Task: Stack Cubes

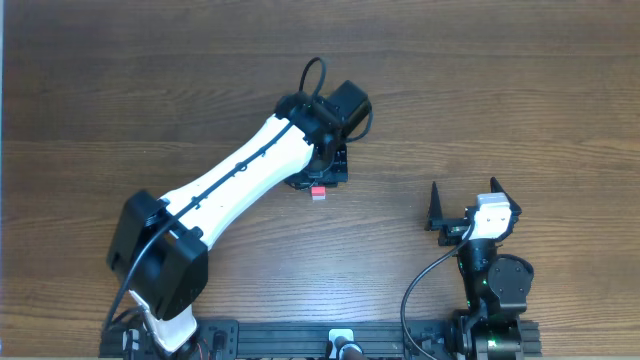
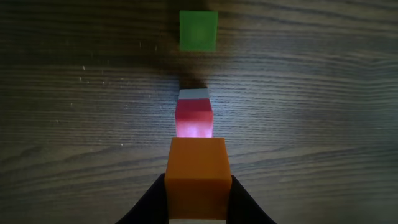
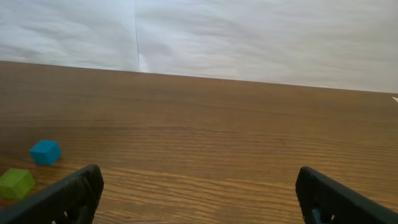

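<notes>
Closest is the orange cube [image 2: 198,168], pinched btwn the two dark fingers [image 2: 151,204] of my left hand [image 2: 198,182]. One finger sits on each side face, so that hand is closed on the cube & narrow to its width. Just past it in the left wrist view, the red cube [image 2: 194,118] rests on a pale grey-white cube, lined up w/ the orange cube. I can't tell from this angle whether orange touches red or hangs clear of it. Further along the same line the green cube [image 2: 198,29] lies flat on the counter, apart from the red cube w/ bare wood btwn them. In the top view my white left arm [image 1: 240,170] runs from its base at bottom left to approx the counter's middle, & the red cube peeks out just beside the hand's lower edge. My right hand [image 3: 199,174] is spread wide, fingers far apart. In the top view it sits close to its own base at lower right, well apart from the left hand & the red cube. In the right wrist view the green cube shows near one finger, w/ the blue cube [image 3: 45,152] just beside it, not touching. A pale backdrop [image 3: 249,37] stands behind the counter's far edge.
</notes>
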Action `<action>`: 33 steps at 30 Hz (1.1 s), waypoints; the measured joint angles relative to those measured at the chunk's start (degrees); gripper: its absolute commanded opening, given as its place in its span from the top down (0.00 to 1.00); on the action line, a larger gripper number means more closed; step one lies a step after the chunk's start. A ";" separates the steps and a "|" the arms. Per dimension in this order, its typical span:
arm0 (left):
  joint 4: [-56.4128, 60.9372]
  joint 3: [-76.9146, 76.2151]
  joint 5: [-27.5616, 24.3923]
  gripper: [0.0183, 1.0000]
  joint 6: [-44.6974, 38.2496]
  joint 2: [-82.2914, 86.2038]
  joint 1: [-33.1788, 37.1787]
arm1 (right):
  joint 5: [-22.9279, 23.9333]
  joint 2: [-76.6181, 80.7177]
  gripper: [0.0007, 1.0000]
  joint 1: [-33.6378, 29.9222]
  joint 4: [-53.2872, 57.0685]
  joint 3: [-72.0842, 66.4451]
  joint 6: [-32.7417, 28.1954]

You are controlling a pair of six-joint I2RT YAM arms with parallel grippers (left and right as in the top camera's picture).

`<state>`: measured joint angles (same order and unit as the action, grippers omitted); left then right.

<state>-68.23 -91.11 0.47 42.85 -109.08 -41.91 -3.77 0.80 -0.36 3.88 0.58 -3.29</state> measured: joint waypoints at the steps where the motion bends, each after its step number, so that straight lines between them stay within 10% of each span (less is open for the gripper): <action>1: -0.04 0.00 0.00 0.98 0.00 -0.31 0.00 | 0.00 0.00 0.01 0.00 0.00 0.00 0.02; 33: 0.76 0.00 -0.09 0.98 0.24 -4.15 0.00 | 0.00 0.00 0.01 0.00 0.00 0.00 0.04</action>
<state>-67.46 -91.11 0.38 43.09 -113.23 -41.91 -3.77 0.80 -0.36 3.88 0.58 -3.25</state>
